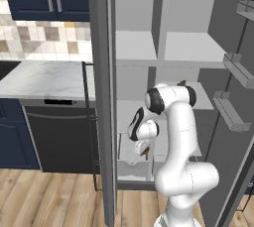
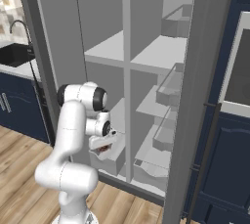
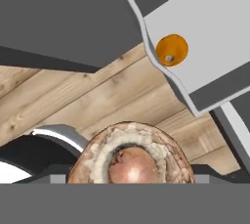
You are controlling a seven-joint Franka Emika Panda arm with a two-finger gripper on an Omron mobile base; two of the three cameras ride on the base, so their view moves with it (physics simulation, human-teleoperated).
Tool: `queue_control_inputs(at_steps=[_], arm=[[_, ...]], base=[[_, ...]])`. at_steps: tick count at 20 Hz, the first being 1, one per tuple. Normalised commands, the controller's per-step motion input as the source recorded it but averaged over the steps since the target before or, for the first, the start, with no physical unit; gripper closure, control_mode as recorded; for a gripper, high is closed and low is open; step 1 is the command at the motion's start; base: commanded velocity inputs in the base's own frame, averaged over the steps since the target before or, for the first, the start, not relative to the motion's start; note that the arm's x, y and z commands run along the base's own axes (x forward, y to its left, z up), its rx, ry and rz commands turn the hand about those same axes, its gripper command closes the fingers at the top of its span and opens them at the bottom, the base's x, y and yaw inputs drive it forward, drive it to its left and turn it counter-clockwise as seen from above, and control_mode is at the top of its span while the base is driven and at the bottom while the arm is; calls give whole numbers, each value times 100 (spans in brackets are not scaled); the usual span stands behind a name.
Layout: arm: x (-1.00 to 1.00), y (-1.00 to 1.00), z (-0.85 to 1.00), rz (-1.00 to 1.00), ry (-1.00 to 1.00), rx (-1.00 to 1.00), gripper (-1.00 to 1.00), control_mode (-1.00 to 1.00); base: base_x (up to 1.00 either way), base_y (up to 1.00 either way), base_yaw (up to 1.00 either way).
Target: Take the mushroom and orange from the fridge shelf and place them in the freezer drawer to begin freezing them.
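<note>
In the hand view the brown mushroom (image 3: pixel 132 157) sits large right in front of the camera, held between my fingers. My gripper (image 1: pixel 144 149) is shut on it and hangs low, just above the pulled-out freezer drawer (image 1: pixel 130 165). The right base view shows the gripper (image 2: pixel 103 145) over the same drawer (image 2: pixel 113 158). The orange (image 3: pixel 172 50) lies on the light-grey floor of the freezer drawer (image 3: pixel 210 27), against the middle of its wavy edge. The fridge shelf (image 1: pixel 201 97) is higher up, behind my arm.
A pointed dark brown piece (image 1: pixel 181 82) rests on the fridge shelf. The open fridge door (image 1: pixel 101 97) stands at the left, and door bins (image 1: pixel 230 112) hang at the right. A wider grey drawer (image 2: pixel 154 167) sits beside the freezer drawer. Wooden floor (image 3: pixel 73 105) lies below.
</note>
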Motion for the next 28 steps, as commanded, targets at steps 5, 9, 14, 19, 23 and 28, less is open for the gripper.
queue_control_inputs(at_steps=[5,9,14,19,23,28], arm=[[20,0,-53,2,0,0,100,-100],[26,8,-43,0,0,0,100,-100],[19,7,-44,0,0,0,100,-100],[5,4,-48,0,0,0,100,-100],[0,5,-51,0,0,0,100,-100],[0,5,-42,2,0,0,100,-100]], base=[[0,0,0],[0,0,0],[0,0,0],[0,0,0],[0,0,0],[0,0,0]])
